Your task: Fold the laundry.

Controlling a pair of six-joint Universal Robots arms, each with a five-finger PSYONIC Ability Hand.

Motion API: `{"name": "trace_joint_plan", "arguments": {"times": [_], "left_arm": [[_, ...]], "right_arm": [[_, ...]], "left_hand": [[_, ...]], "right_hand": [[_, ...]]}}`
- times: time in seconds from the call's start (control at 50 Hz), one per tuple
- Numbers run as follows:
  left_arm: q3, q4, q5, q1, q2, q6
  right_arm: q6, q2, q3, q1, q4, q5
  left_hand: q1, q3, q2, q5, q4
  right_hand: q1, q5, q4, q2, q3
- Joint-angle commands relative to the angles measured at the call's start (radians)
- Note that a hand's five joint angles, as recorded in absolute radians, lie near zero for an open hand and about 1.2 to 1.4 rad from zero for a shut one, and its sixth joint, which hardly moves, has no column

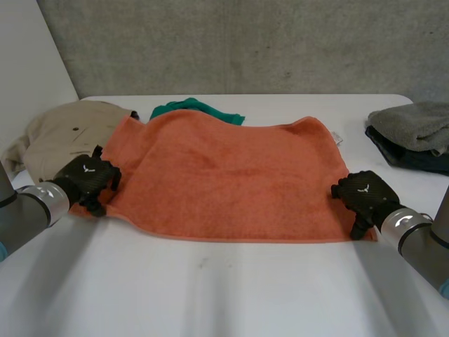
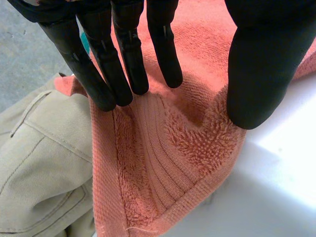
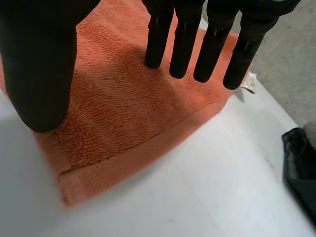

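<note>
Towel (image 1: pixel 224 175) flat under our palms: left hand (image 1: pixel 88 179) and right hand (image 1: pixel 365 193) sit at its near corners, fingers straight and wide, gripping nothing. Beside the left fingertips it overlaps a beige garment (image 1: pixel 59 133); we fear a pinch there could lift both.

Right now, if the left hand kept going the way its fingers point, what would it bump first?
The orange towel: fingertips of the left hand seem to touch its corner, though depth is unclear.

Towel (image 1: pixel 224 179) central on table (image 1: pixel 224 295), garment (image 1: pixel 56 133) left, folded pile (image 1: pixel 414 130) right
</note>
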Motion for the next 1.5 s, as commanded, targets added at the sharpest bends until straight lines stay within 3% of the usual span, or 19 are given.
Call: {"name": "trace_joint_plan", "arguments": {"times": [0.02,0.12,0.22,0.44,0.68,0.74,0.8,0.92,1.08,1.18,1.28,1.34,1.4,1.5], "left_arm": [[-0.003,-0.004,-0.002,0.008,-0.004,0.01],[-0.005,-0.005,-0.002,0.019,-0.009,0.013],[-0.006,-0.008,-0.005,0.024,-0.017,0.014],[-0.011,-0.016,-0.007,0.022,-0.051,0.046],[0.005,-0.016,-0.004,0.042,-0.078,0.085],[0.012,-0.016,-0.007,0.039,-0.092,0.098],[0.015,-0.015,-0.008,0.044,-0.086,0.114],[-0.037,-0.048,-0.004,0.033,0.009,0.112],[-0.166,-0.223,-0.039,0.054,0.202,0.106],[-0.241,-0.486,-0.039,0.138,0.307,0.21],[-0.281,-0.643,0.021,0.202,0.348,0.355],[-0.255,-0.663,0.038,0.194,0.345,0.411],[-0.203,-0.639,0.029,0.159,0.312,0.395],[0.001,-0.576,-0.026,0.027,0.195,0.205]], "right_arm": [[0.023,0.012,-0.008,0.012,-0.073,0.026],[0.027,0.04,-0.033,0.018,-0.118,0.052],[0.043,0.031,-0.031,0.017,-0.14,0.073],[0.122,-0.057,-0.005,0.003,-0.035,0.064],[0.1,-0.032,-0.043,-0.028,0.012,0.072],[0.091,-0.032,-0.043,-0.033,0.018,0.072],[0.086,-0.038,-0.043,-0.034,0.023,0.073],[0.073,-0.084,-0.042,-0.039,0.084,0.084],[-0.192,-0.187,-0.047,-0.121,0.438,0.075],[-0.514,-0.233,-0.037,-0.259,0.74,0.075],[-0.673,-0.241,-0.033,-0.327,0.926,0.069],[-0.632,-0.241,-0.051,-0.309,0.916,0.07],[-0.577,-0.233,-0.074,-0.286,0.861,0.069],[-0.451,-0.167,-0.146,-0.197,0.709,0.079]], "left_hand": [[0.075,0.07,0.073,0.083,0.074],[0.078,0.073,0.076,0.086,0.076],[0.075,0.07,0.073,0.083,0.074],[0.072,0.067,0.07,0.08,0.071],[0.081,0.076,0.079,0.088,0.079],[0.286,0.28,0.284,0.293,0.284],[0.714,0.709,0.712,0.721,0.712],[0.715,0.71,0.713,0.722,0.713],[0.715,0.71,0.713,0.722,0.713],[0.715,0.71,0.713,0.722,0.713],[0.715,0.71,0.713,0.722,0.713],[0.715,0.71,0.713,0.722,0.713],[0.715,0.71,0.713,0.722,0.713],[0.715,0.71,0.713,0.722,0.713]], "right_hand": [[0.111,0.142,0.123,0.118,0.119],[0.357,0.388,0.369,0.365,0.365],[0.862,0.893,0.874,0.869,0.87],[0.863,0.894,0.875,0.871,0.871],[0.863,0.894,0.875,0.871,0.871],[0.863,0.894,0.875,0.871,0.871],[0.863,0.894,0.875,0.871,0.871],[0.863,0.894,0.875,0.871,0.871],[0.863,0.894,0.875,0.871,0.871],[0.863,0.894,0.875,0.871,0.871],[0.863,0.894,0.875,0.871,0.871],[0.863,0.894,0.875,0.871,0.871],[0.863,0.894,0.875,0.871,0.871],[0.863,0.894,0.875,0.871,0.871]]}}
